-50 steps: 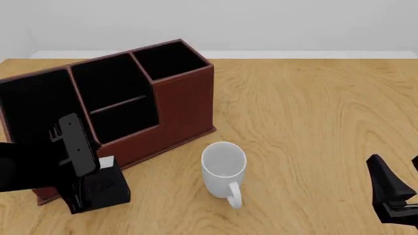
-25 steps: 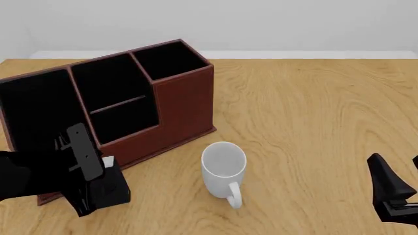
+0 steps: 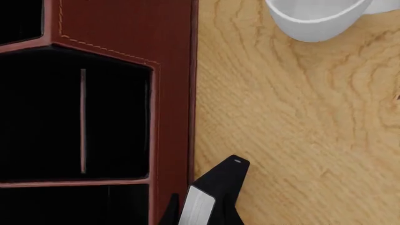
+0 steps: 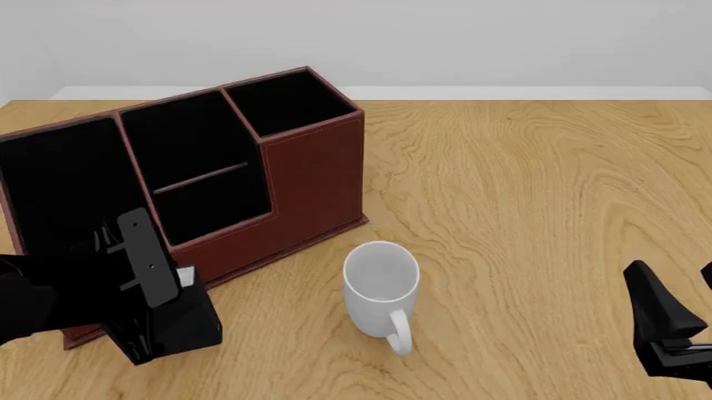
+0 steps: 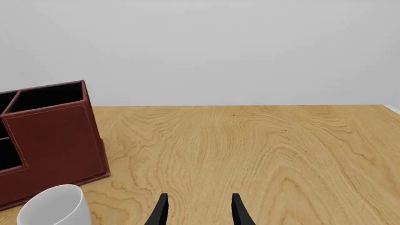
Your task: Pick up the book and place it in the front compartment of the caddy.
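Front view: left fingers (image 4: 156, 321) lower since earlier, gripping book (image 4: 178, 323); right fingers (image 5: 198, 211) parted.

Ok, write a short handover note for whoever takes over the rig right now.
Left gripper: down over the small black-covered book on the table beside the big reddish-brown caddy; whether the fingers have closed on it can't be told.
Right gripper: open, holding nothing, parked at the near right.
White mug: upright, in front of the caddy.
Done: approach to the book.
Left: confirm grip, lift, place book in the front compartment.
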